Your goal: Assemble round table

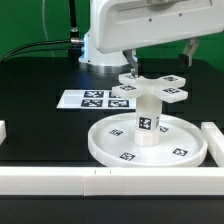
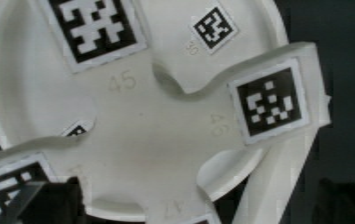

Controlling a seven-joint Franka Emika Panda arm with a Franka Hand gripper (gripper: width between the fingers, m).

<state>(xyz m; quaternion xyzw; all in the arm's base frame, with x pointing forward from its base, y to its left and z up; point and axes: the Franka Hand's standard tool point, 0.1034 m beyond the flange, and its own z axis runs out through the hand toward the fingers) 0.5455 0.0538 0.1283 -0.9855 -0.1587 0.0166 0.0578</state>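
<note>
From the exterior view's left, the black table carries the marker board, lying flat with its printed tags, well apart from the near white border wall. Further right sits the round disc, rim up, tags on its face. The short cylinder leg stands upright at the disc's middle, and the cross-shaped base rests on top of it, its arms spread level — each arm bearing a tag.

The arm hangs from above, its white body filling the upper right, wrist pointing down over the cross. The gripper sits just above the base with fingers spread wide — released, nothing between them. The wrist view looks straight down on the cross and the disc beneath.
</note>
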